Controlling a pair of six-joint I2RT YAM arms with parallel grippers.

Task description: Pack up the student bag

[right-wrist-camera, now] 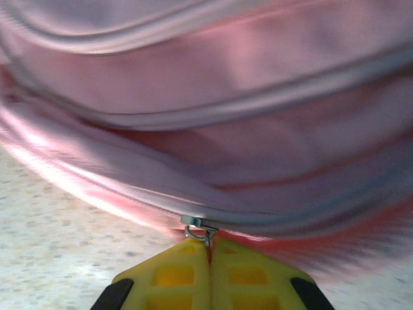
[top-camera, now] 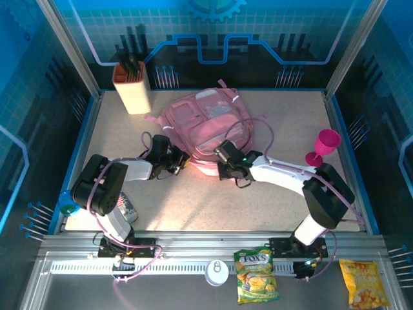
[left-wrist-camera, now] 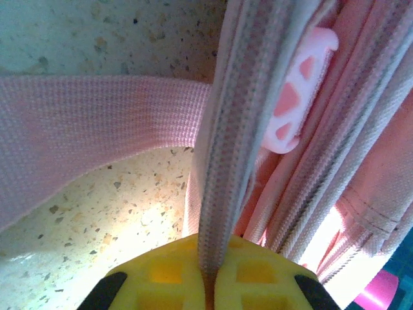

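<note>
Standing near the student bag [top-camera: 200,123], a beige holder [top-camera: 133,93] contains dark items [top-camera: 131,67].

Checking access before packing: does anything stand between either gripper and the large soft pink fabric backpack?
Nothing visible does. The left gripper is shut on a grey-pink zip band of the large soft pink fabric backpack, and the right gripper is shut on its small metal zip pull.
</note>
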